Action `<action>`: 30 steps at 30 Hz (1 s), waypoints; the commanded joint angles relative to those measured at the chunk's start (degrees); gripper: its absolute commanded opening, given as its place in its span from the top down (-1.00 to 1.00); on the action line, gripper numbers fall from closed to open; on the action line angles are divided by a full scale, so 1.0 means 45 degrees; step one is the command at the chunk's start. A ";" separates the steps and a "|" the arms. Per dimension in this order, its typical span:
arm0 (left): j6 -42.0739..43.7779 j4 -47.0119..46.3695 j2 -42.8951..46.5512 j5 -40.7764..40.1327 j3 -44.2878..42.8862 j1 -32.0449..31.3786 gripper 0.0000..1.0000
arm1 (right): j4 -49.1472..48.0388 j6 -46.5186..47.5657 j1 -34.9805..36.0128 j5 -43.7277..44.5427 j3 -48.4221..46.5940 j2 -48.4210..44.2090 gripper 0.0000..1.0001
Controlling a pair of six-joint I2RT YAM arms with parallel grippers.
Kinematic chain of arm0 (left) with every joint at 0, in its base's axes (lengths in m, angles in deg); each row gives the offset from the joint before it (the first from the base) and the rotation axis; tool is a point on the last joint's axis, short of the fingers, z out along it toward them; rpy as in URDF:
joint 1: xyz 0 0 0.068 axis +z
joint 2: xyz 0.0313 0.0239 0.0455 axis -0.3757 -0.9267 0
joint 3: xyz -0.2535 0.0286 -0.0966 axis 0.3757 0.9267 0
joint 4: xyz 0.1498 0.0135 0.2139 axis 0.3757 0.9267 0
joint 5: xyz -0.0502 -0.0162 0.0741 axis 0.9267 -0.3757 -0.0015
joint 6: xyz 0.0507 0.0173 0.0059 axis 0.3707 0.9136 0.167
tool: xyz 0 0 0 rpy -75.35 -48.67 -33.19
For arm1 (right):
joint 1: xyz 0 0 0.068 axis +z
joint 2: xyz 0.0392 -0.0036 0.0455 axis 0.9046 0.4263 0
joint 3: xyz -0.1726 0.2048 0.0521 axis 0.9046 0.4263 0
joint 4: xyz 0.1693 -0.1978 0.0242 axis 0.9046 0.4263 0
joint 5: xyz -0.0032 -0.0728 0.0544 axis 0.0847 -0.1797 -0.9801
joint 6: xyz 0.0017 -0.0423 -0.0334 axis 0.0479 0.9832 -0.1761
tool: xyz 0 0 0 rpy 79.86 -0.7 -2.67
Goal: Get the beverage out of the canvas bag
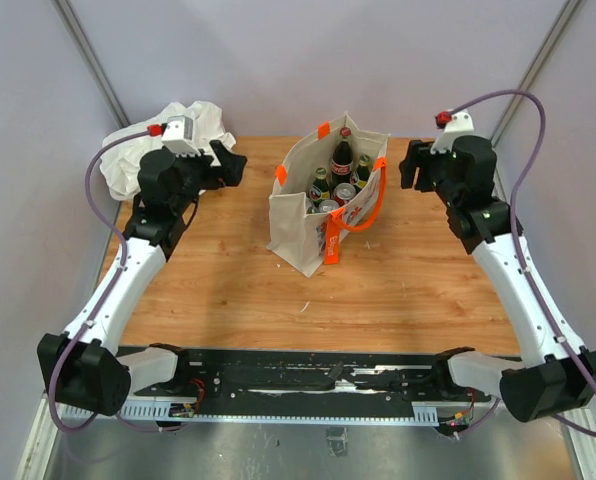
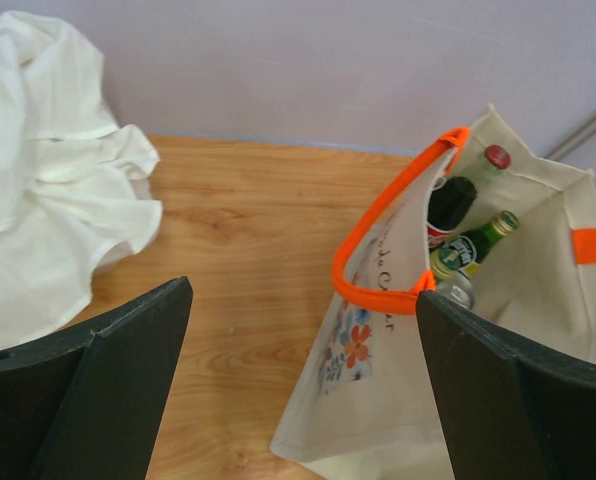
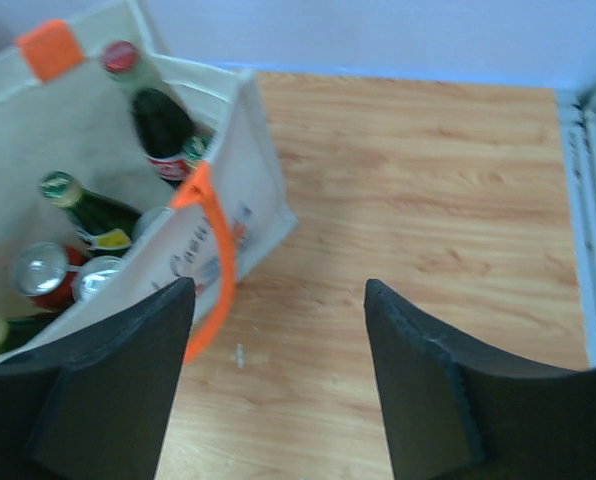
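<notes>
The cream canvas bag (image 1: 308, 215) with orange handles stands upright at the table's far middle. Inside it are a dark cola bottle with a red cap (image 1: 342, 152), green bottles (image 1: 321, 182) and cans (image 1: 344, 192). The bag also shows in the left wrist view (image 2: 398, 390) and the right wrist view (image 3: 88, 120), where the cola bottle (image 3: 158, 120) stands at the back. My left gripper (image 1: 233, 162) is open and empty, left of the bag. My right gripper (image 1: 410, 165) is open and empty, right of the bag. Neither touches the bag.
A white cloth bundle (image 1: 183, 135) lies at the far left corner behind the left arm, also in the left wrist view (image 2: 48, 180). Grey walls enclose the table on three sides. A metal rail (image 1: 318, 385) runs along the near edge.
</notes>
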 commanded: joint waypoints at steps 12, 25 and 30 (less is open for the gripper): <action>0.0216 -0.1515 0.0403 0.0677 0.0889 -0.2081 -0.22 | -0.0780 0.0403 0.3827 -0.3138 -0.2864 0.4085 0.63; -0.0249 -0.0725 0.1386 0.0283 0.1739 -0.2428 -0.49 | -0.1054 -0.0310 0.5389 -0.4103 -0.2934 0.5593 0.66; -0.0684 -0.0870 0.1597 0.0043 0.2092 -0.2607 -0.66 | -0.0999 -0.0499 0.6290 -0.4018 -0.2491 0.5379 0.64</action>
